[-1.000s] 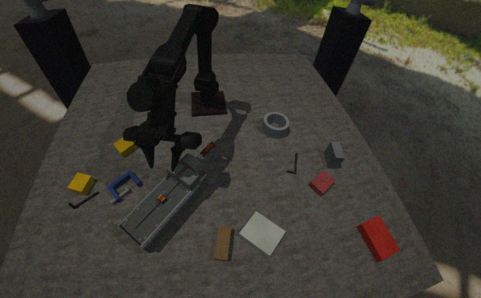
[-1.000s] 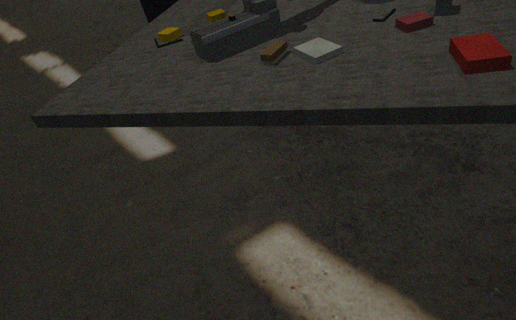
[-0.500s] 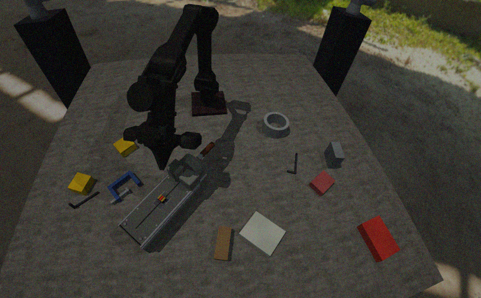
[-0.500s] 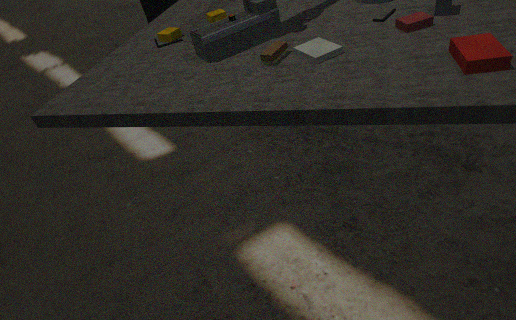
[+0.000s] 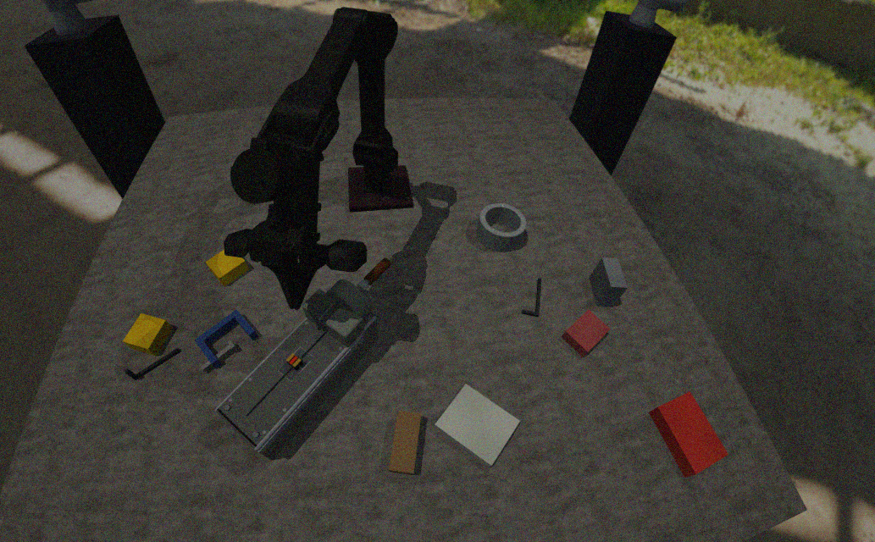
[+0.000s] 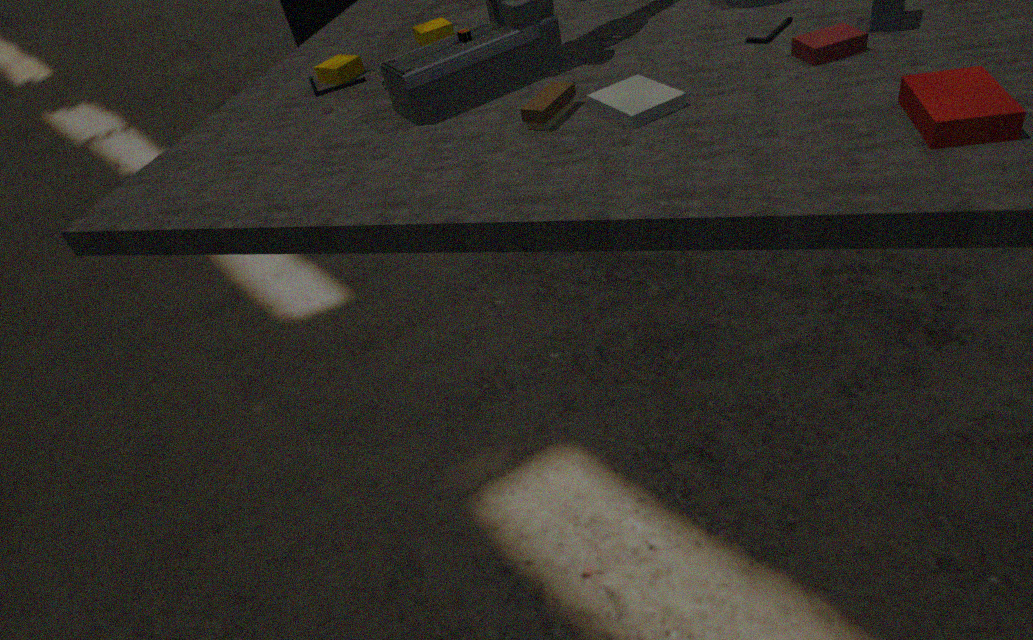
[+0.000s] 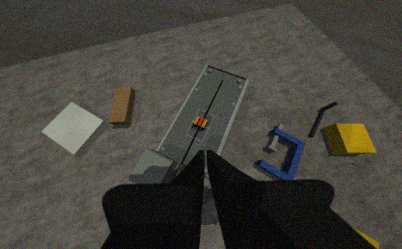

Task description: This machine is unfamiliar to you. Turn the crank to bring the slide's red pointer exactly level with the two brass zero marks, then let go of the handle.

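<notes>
1. At the lower right of the top view, a bright red block [image 5: 688, 434] [image 6: 961, 99] lay flat on the table [image 5: 562, 498] [image 6: 265, 198] [image 7: 38, 85].
2. Toward the lower centre, a brown block [image 5: 406, 442] [image 6: 548, 103] [image 7: 121, 106] lay just beside a pale slab [image 5: 478, 423] [image 6: 637, 95] [image 7: 73, 128].
3. Left of centre, the machine [image 5: 272, 397] [image 6: 464, 79] [image 7: 217, 97] ran diagonally. Its red pointer [image 5: 294, 360] [image 6: 464, 34] [image 7: 201, 121] sat between the brass zero marks [image 5: 290, 357] [image 7: 196, 120], apparently near level; exact alignment could not be judged.
4. At the left, a blue bracket [image 5: 218, 328] [image 7: 296, 156] lay between the machine and a yellow block [image 5: 147, 333] [image 6: 339, 69] [image 7: 354, 138].
5. Above the machine's upper end, near the grey housing [image 5: 346, 299] [image 6: 526, 11] [image 7: 151, 165], the gripper [image 5: 296, 306] [image 7: 204, 154] pointed downward, its fingertips practically together with nothing visible between them. The crank handle could not be identified with certainty.
6. Farther up, right of centre, stood a grey ring [image 5: 482, 232].
7. Beyond it, at upper centre, the arm rose from a dark red base plate [image 5: 359, 201].
</notes>
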